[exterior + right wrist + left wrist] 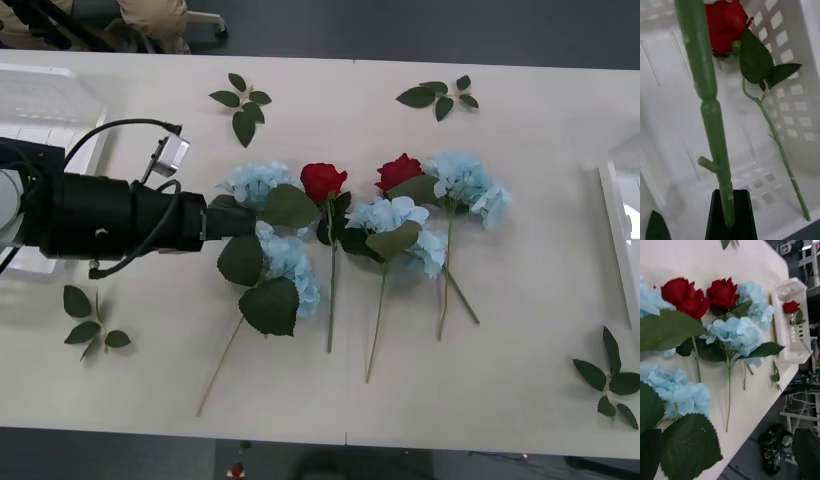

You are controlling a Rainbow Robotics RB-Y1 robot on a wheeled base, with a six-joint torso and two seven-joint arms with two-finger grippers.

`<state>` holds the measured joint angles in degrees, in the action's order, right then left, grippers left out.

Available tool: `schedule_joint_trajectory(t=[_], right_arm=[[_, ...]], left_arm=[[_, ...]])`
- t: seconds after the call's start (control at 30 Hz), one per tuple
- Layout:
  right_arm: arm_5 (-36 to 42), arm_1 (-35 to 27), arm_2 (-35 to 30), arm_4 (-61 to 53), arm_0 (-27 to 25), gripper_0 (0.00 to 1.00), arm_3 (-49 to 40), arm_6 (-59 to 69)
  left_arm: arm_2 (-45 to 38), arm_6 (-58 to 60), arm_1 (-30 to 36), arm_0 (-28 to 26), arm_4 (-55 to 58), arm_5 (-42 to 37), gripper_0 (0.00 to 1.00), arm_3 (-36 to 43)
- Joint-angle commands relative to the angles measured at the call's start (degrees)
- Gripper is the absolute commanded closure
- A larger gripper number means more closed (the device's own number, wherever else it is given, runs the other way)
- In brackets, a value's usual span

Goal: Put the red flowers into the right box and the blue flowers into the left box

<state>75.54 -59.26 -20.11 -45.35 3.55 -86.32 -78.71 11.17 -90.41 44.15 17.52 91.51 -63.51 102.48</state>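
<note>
Two red flowers [322, 181] [400, 172] lie on the table among several blue flowers [256, 184] [466, 181] [290, 266]; they also show in the left wrist view as red flowers [684, 297] and blue flowers [735, 333]. My left gripper [216, 222] reaches in from the left, its tip open above the nearest blue flowers. A third red flower [727, 26] [791, 307] lies in the right box [790, 123] [790, 288] [622, 215]. Over that box my right gripper [730, 221] is shut on a green stem [711, 112]. The left box [45, 95] stands at the back left.
Loose green leaf sprigs lie at the back [243, 100] [438, 97], front left [92, 325] and front right [610, 385]. The flower stems point toward the table's front edge [340, 438]. The right box has slotted walls.
</note>
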Motion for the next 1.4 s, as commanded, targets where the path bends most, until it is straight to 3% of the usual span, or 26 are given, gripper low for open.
schedule_joint_trajectory(t=[0.03, 0.27, 0.67, 0.7, 0.77, 0.87, 1.07, 1.13, 1.4], right_arm=[[-3.47, -1.56, -0.72, 1.76, -2.14, 1.0, 1.86, -1.36], [-8.83, -1.83, 1.48, 2.46, -1.35, 1.0, 7.22, -1.71], [-12.26, -1.83, 4.64, 2.81, 1.9, 1.0, 11.52, -1.8], [-12.44, -1.83, 4.64, 2.55, 1.9, 0.97, 11.52, -1.8], [-12.7, -1.83, 4.99, 2.46, 1.9, 0.58, 11.52, -2.06], [-12.79, -1.83, 5.43, 2.29, 2.08, 0.2, 11.52, -2.5], [-12.79, -1.83, 5.96, 2.11, 2.25, 0.05, 11.52, -3.82], [-12.79, -1.83, 5.96, 1.85, 2.25, 0.03, 11.52, -4.26], [-10.59, -1.83, 6.14, -0.53, 2.25, 0.0, 8.89, -4.7]], left_arm=[[-0.27, -3.2, 0.49, 0.15, -3.18, -3.9, 0.0, 1.76], [-0.01, -11.02, 0.32, 0.23, -6.78, -8.64, 0.0, 1.76], [6.32, -19.89, 0.06, 2.52, -16.1, -8.73, 0.0, 2.46], [7.2, -20.07, 0.06, 2.96, -16.89, -8.73, 0.0, 2.46], [8.52, -20.25, 0.06, 3.49, -18.39, -8.73, 0.0, 2.46], [9.31, -20.51, 0.06, 3.57, -19.53, -8.73, 0.0, 2.46], [11.33, -20.6, -0.82, 3.57, -23.31, -8.73, 0.0, 2.46], [11.77, -20.6, -1.35, 3.57, -25.07, -8.73, 0.07, 2.46], [15.81, -20.42, -2.76, 3.57, -31.83, -7.68, 0.07, 2.38]])
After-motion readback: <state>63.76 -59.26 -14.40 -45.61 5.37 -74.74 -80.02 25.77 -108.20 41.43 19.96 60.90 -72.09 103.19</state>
